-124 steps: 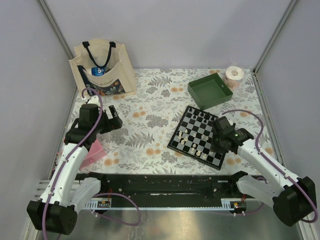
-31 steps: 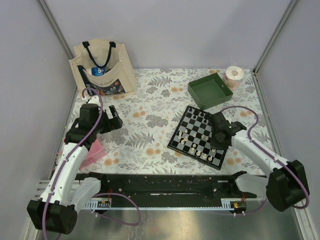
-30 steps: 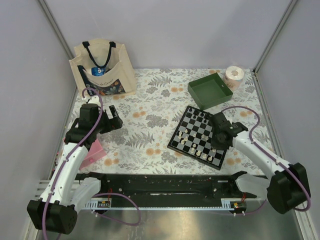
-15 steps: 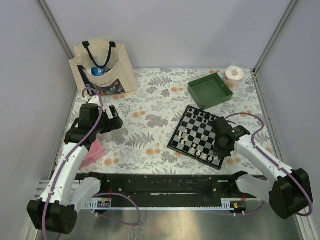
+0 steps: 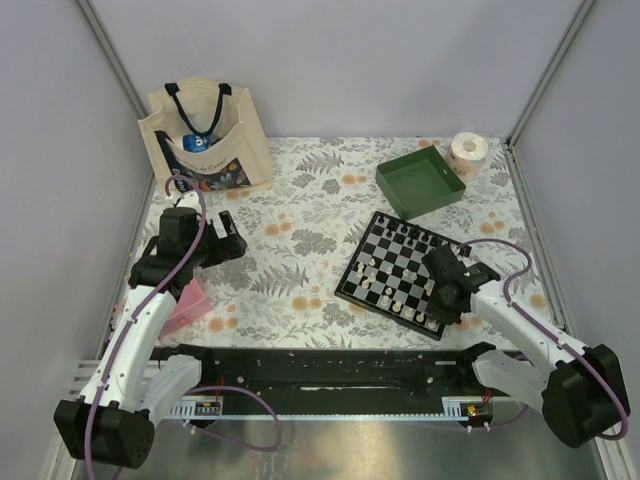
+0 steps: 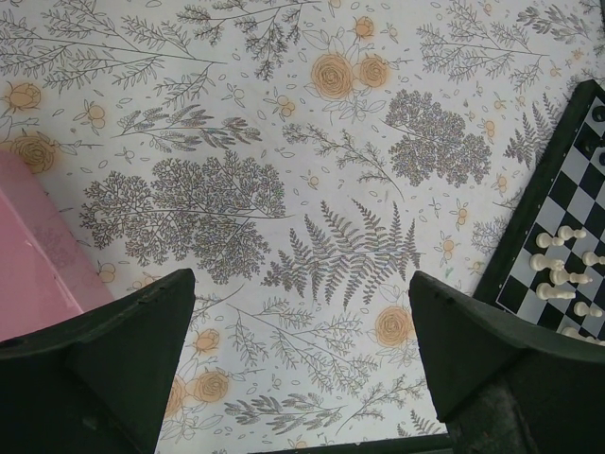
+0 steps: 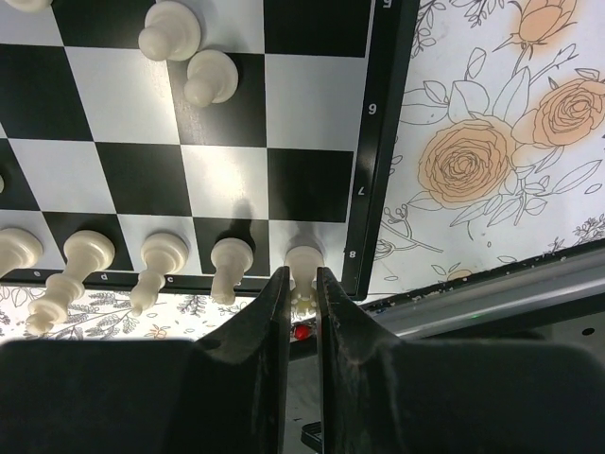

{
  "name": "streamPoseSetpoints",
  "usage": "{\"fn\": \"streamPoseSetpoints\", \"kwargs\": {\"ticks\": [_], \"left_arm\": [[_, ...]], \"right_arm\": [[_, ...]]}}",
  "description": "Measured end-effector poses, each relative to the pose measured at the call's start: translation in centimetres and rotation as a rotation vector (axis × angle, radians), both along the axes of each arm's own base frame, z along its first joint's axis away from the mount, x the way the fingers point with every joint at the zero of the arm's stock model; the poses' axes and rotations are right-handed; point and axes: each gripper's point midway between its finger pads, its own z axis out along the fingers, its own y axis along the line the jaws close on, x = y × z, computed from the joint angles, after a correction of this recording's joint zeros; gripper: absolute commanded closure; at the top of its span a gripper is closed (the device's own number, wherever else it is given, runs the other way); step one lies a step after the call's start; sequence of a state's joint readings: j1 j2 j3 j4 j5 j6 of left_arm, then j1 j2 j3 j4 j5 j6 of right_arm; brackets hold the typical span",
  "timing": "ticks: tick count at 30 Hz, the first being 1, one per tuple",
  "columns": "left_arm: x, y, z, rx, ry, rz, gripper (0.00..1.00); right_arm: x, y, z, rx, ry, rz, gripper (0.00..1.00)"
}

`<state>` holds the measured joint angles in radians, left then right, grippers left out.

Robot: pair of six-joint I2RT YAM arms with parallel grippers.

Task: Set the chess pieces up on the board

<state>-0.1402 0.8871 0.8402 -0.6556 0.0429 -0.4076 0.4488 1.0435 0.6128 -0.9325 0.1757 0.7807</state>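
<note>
Right gripper (image 7: pixel 302 282) pinched narrow on white piece (image 7: pixel 303 257), standing on board (image 7: pixel 378 142) corner square. Arm had slid from board's right edge toward near corner. Other chess pieces (image 7: pixel 159 257) lined same edge row. Left gripper (image 6: pixel 301 303) stayed wide apart, left of board.

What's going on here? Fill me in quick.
The right gripper is closed on a cream-white chess piece standing on a corner square of the board, at the end of a row of white pieces along that edge. The left gripper hangs open over the floral table cover, holding nothing. Black pieces stand at the far edge.
</note>
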Motion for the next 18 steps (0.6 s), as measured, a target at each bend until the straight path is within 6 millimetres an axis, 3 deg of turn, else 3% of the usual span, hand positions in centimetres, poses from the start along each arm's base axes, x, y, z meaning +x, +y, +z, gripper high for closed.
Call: {"fn": "streamPoseSetpoints", "kwargs": {"ticks": [3,10,18], "left_arm": [[-0.03,-0.09,-0.01,-0.003,0.001,-0.004,0.01],[-0.03,-0.11,0.00,-0.005,0.001,-0.005,0.01],[-0.05,-0.21,0.01,-0.009,0.002,-0.010,0.01]], "right_arm": [[-0.05,0.02,0.04,0.006,-0.009,-0.009,0.88],[-0.01,0.07,-0.05,0.008,-0.009,-0.012,0.60],[0.06,-0.20,0.28,-0.006,-0.018,-0.009,0.52]]}}
